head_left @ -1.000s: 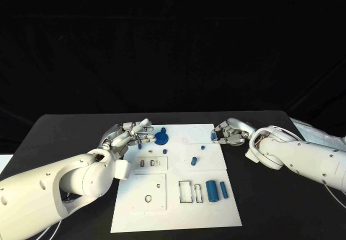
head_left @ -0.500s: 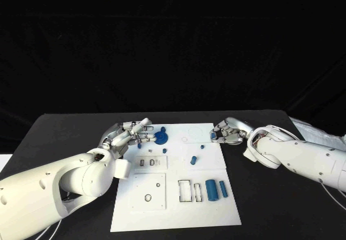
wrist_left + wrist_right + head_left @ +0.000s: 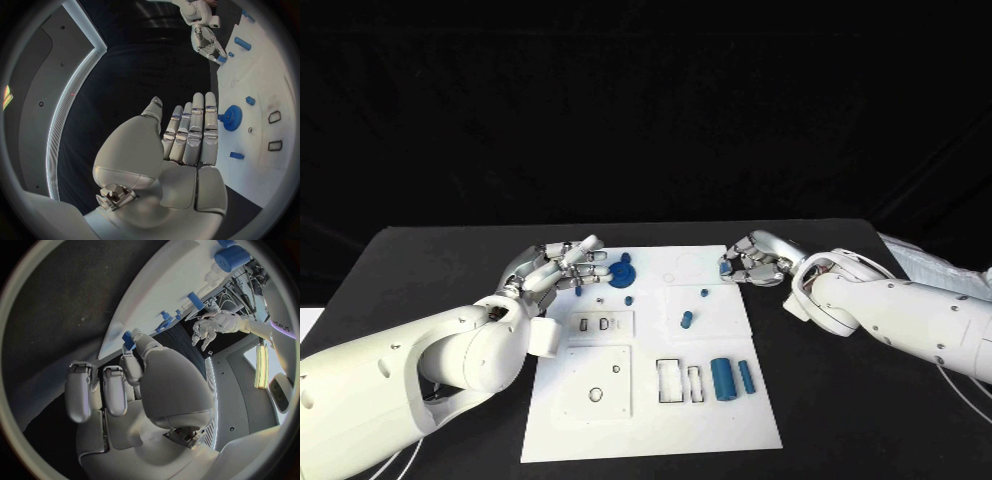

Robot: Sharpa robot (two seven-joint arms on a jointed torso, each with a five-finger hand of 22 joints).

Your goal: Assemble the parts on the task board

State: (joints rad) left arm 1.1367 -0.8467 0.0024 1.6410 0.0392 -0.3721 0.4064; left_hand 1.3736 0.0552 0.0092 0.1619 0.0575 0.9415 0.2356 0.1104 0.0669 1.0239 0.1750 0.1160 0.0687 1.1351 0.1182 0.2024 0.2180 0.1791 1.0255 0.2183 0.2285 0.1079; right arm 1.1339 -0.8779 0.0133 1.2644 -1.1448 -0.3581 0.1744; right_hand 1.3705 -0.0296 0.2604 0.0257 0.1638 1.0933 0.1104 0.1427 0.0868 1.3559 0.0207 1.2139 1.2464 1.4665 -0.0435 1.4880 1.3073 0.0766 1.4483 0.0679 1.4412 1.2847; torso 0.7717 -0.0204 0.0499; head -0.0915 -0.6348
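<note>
At the task board's [image 3: 646, 400] far right edge, the right robot hand [image 3: 753, 264] pinches a small blue part [image 3: 128, 338], seemingly ready for seating; the left robot hand [image 3: 564, 268] hovers open beside the blue gear [image 3: 622, 276].

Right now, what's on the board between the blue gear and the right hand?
In the head view, only bare white task board with two faint circular outlines lies between the blue gear and the right hand.

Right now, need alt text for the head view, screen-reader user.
A white task board lies on a black table between two white robot arms. The left hand hovers with fingers spread by a blue gear at the board's far left; the right hand pinches a small blue part at its far right edge.
</note>
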